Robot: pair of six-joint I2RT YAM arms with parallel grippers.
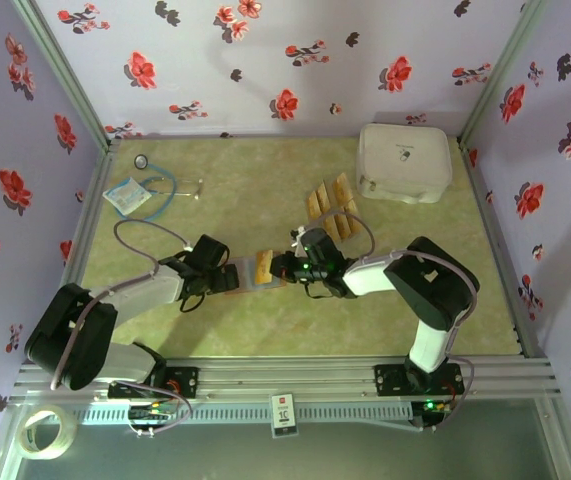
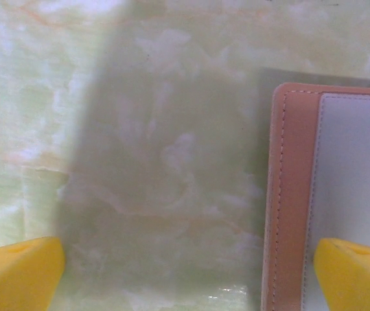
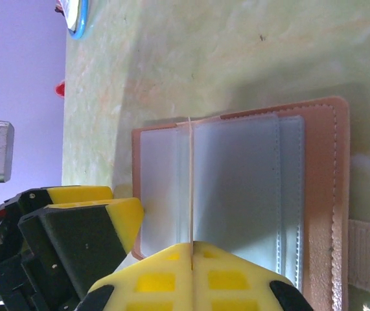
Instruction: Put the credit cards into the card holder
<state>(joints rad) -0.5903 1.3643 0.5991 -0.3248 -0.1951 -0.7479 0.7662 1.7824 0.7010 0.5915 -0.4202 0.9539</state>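
The card holder (image 3: 317,194) lies open on the table, reddish-brown with clear sleeves facing up; it also shows as card holder (image 1: 248,277) and card holder (image 2: 291,194). My right gripper (image 3: 192,259) is shut on one credit card (image 3: 190,181), seen edge-on and standing over the sleeves. From above, that tan credit card (image 1: 263,266) sits just ahead of the right gripper (image 1: 283,268). My left gripper (image 2: 188,278) is open at the holder's left edge, with one yellow fingertip (image 2: 356,272) over the sleeve and the other on bare table. Several more credit cards (image 1: 331,205) lie behind.
A white zippered case (image 1: 405,160) stands at the back right. A stethoscope (image 1: 155,190) and a small packet (image 1: 125,197) lie at the back left. A tape roll (image 1: 43,432) sits off the table's near left corner.
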